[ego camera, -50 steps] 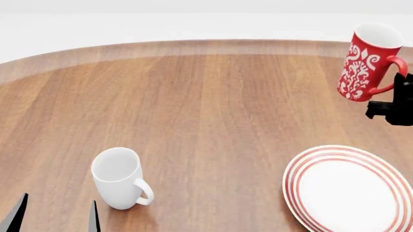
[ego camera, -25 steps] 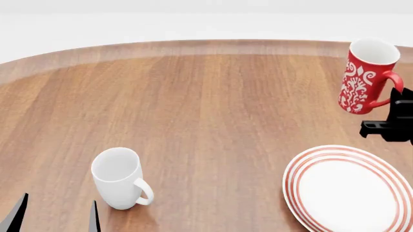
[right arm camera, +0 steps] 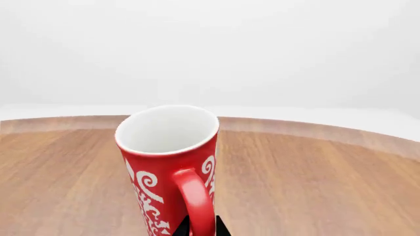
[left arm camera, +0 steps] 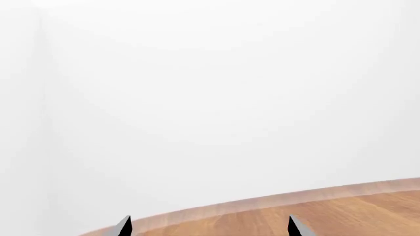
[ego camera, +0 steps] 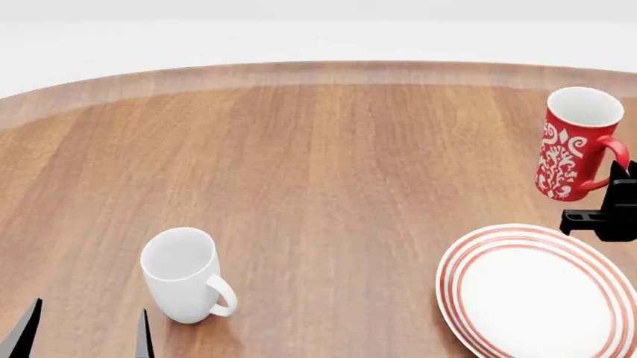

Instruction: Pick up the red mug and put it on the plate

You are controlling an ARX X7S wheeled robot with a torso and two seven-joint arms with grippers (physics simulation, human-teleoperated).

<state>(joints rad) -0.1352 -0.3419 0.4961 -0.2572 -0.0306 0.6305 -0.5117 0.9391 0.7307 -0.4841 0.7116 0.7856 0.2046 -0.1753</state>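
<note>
The right claw (ego camera: 609, 200) was clamped on the handle of the tall glossy red mug with white ornament (ego camera: 575, 145), held aloft just beyond the round red-ringed white plate (ego camera: 538, 292), so only the placing remained.

Upright white mug (ego camera: 182, 274) on wooden table (ego camera: 329, 171)

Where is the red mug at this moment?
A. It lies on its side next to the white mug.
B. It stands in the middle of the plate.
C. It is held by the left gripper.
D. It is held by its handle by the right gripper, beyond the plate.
D: in the head view the red mug is upright, its handle in the right gripper, beyond the plate, which carries nothing.
</note>
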